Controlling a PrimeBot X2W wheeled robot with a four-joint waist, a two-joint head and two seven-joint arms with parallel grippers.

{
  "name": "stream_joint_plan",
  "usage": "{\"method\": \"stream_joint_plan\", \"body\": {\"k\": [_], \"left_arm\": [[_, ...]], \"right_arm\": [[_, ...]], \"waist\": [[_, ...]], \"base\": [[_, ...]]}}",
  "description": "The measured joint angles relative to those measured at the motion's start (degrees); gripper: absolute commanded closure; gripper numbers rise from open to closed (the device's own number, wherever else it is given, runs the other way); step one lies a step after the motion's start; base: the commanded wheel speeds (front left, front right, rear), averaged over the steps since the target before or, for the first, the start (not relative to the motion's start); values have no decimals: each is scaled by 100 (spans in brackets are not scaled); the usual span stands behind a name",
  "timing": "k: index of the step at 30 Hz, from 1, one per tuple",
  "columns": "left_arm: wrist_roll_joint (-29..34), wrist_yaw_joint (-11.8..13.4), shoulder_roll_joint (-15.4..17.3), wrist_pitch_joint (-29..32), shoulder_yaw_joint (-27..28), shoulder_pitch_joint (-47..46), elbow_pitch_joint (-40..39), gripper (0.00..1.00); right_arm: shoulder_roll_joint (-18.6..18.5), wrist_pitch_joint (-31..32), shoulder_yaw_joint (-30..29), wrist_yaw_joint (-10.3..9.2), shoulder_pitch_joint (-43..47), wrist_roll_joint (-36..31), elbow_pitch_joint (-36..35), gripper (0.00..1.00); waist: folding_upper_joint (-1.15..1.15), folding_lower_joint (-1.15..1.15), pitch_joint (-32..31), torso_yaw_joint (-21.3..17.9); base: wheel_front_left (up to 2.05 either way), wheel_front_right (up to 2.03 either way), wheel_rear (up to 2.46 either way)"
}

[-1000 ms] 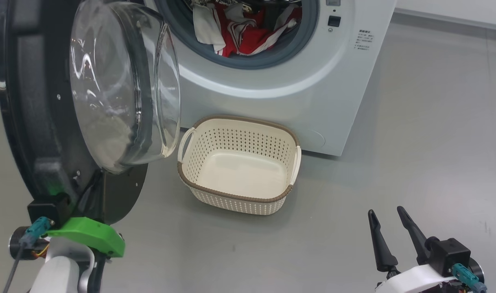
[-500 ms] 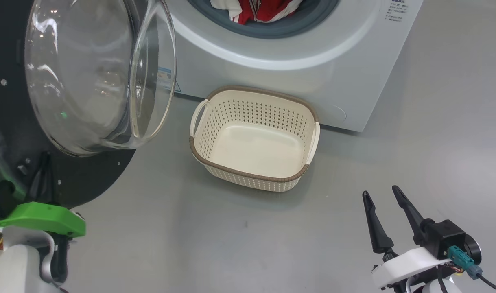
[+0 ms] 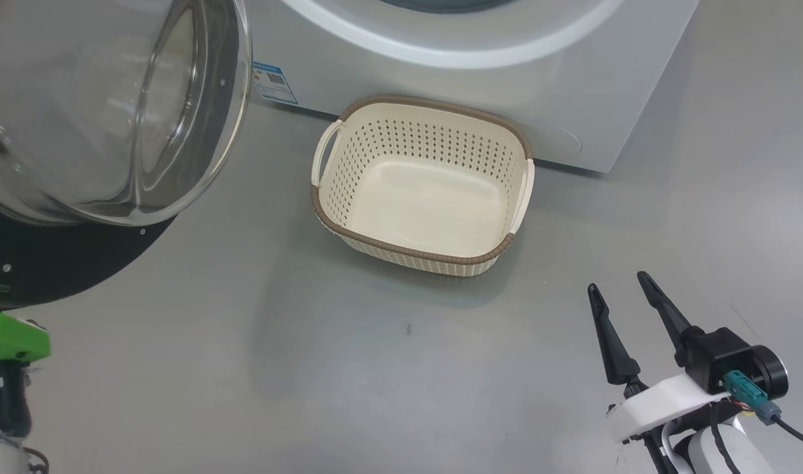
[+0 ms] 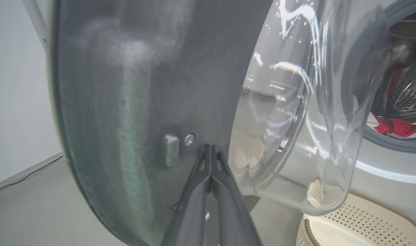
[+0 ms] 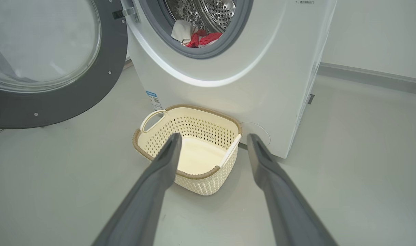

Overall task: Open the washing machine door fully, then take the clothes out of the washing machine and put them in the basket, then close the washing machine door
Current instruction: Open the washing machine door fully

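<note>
Fingers of my left gripper (image 4: 209,147) are pressed together, holding nothing. Their tips are at the dark inner face of the washing machine door (image 4: 126,102), just beside its bulging glass bowl (image 4: 296,119); whether they touch it I cannot tell. My right gripper (image 3: 617,282) hangs spread wide, empty, over the grey floor (image 3: 309,368). One door stands swung out left of the washing machine (image 5: 262,68). Red and white clothes (image 5: 201,38) lie heaped in the steel drum (image 5: 214,8). One cream basket (image 3: 414,253) with two handles sits empty against the machine's front.
</note>
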Motion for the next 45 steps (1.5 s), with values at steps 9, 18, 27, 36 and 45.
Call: {"method": "stream_joint_plan", "body": {"k": [9, 18, 27, 36, 45], "left_arm": [[-214, -15, 278, 0, 198, -389, 323, 100], [-216, -134, 589, 1, 210, -776, 717, 100], [-215, -208, 821, 0, 211, -1149, 1023, 100], [-216, -229, 921, -49, 218, -1519, 1383, 100], [-215, -269, 920, -108, 164, -1703, 1731, 100]], "right_arm": [[-126, 175, 16, -44, -271, -142, -172, 0], [-191, 296, 30, -98, -467, -245, -312, 0], [-221, 396, 20, -153, -560, -297, -397, 0], [-269, 412, -20, -197, -637, -303, -447, 0], [-271, 420, -21, -237, -686, -303, -409, 0]], "waist": [[0, 0, 413, 9], [0, 0, 789, -6], [0, 0, 1075, -59], [0, 0, 1282, -90], [0, 0, 1292, -66]], "base": [[0, 0, 0], [0, 0, 0], [0, 0, 0], [0, 0, 0], [0, 0, 0]]}}
